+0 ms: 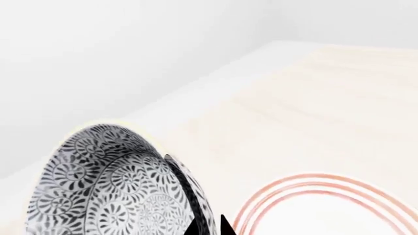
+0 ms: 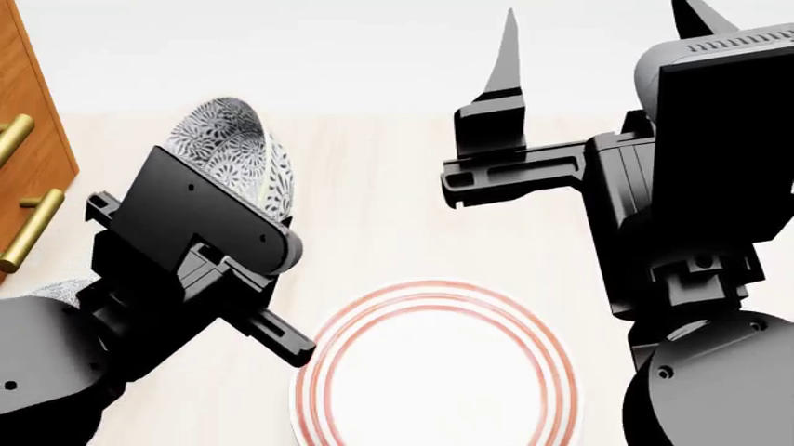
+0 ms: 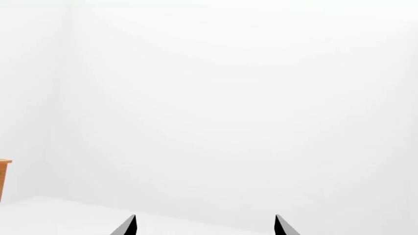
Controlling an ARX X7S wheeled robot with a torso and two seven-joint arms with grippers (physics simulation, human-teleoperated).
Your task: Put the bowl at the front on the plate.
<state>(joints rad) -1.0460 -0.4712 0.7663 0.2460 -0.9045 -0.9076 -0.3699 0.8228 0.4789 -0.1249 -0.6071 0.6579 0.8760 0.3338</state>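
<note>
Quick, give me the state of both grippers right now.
Left gripper: shut on the bowl, holding it by the rim, tilted and lifted beside the plate.
Right gripper: open, holding nothing.

Perhaps kitchen, wooden cabinet point(image 2: 25, 149), brass handles point(image 2: 30, 229), crockery

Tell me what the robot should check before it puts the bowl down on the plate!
1. Bowl held by the left gripper: ok, a finger sits over its rim.
2. Bowl level: not ok, it is tilted on its side.
3. Bowl above the plate: not ok, it is off to the plate's side.
4. Plate bare: ok in what shows; its near edge is cut off.
5. Right gripper out of the way: ok, raised, open and holding nothing.
</note>
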